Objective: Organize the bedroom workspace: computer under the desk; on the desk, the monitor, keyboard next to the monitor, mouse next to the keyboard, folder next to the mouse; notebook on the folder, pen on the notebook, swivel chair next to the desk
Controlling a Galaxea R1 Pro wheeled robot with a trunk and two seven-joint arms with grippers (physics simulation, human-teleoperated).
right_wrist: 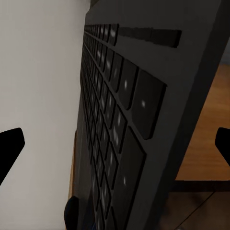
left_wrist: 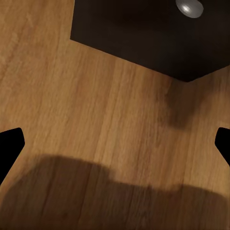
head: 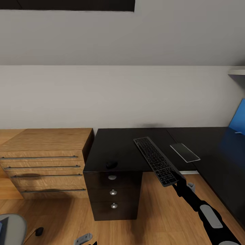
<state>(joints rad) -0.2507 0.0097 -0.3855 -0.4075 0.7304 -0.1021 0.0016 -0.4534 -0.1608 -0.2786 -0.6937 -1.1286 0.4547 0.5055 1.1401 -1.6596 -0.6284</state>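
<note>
The slim dark keyboard (head: 154,160) hangs tilted over the front edge of the black desk (head: 119,143), its far end above the desktop. My right gripper (head: 175,177) is wide open at its near end. Seen close up in the right wrist view, the keyboard (right_wrist: 120,120) fills only part of the space between the gripper's fingertips (right_wrist: 10,146). The small dark mouse (head: 111,164) lies on the desk's front left corner, above the drawers. At the bottom left corner a grey swivel chair seat (head: 13,227) shows, with a sliver of the blue folder (head: 1,228) on it. My left gripper (left_wrist: 115,143) is open above the wood floor.
A light wooden dresser (head: 44,163) stands left of the desk's black drawer unit (head: 113,199). A flat glassy plate (head: 184,152) lies on the desk right of the keyboard. A blue panel (head: 238,119) is cut off at the right edge. One chair castor (head: 39,231) rests on the floor.
</note>
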